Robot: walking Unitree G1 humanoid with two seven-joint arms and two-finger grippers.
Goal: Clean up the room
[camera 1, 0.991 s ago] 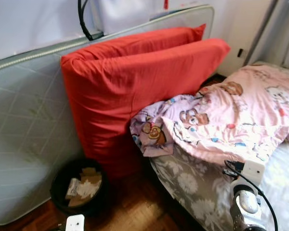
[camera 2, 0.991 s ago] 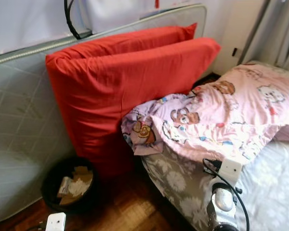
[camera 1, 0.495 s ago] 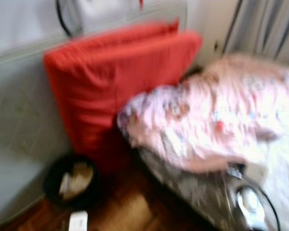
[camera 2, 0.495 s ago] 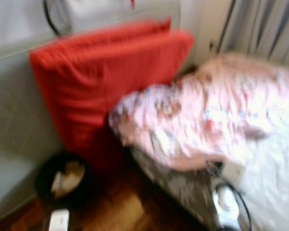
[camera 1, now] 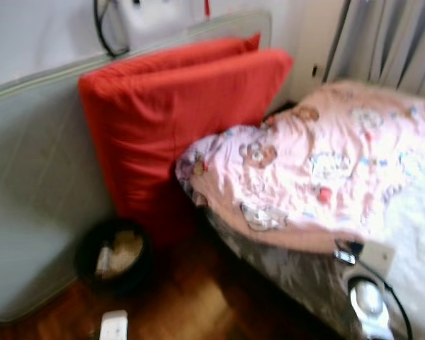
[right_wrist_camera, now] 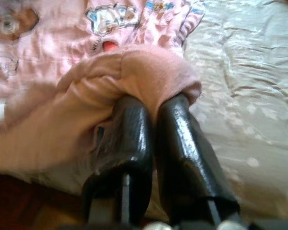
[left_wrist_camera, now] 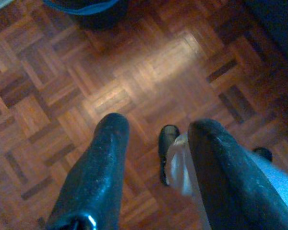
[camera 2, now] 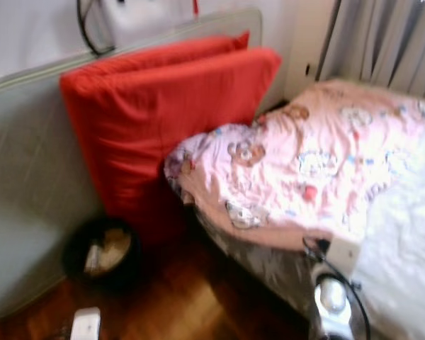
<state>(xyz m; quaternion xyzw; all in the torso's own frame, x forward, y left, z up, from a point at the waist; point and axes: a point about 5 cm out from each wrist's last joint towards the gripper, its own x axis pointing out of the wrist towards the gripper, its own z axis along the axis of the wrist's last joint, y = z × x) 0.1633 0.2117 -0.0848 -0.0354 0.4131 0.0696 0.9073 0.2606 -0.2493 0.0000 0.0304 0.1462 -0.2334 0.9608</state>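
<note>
Right gripper (right_wrist_camera: pixel 151 112) pinching a fold of the pink cartoon-print blanket (camera 1: pixel 319 170) at the bed's (camera 1: pixel 290 273) edge, left gripper (left_wrist_camera: pixel 156 139) spread apart above parquet floor (left_wrist_camera: pixel 149 62), red cushions (camera 1: pixel 170 120) beside, black bin (camera 1: pixel 113 251) below.

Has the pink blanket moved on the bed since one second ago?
Yes. The pink blanket, pinched by the right gripper, now lies spread further toward the bed's near edge, relative to the red cushion.

Parquet floor (left_wrist_camera: pixel 149 62); grey curtains (camera 1: pixel 397 42)
</note>
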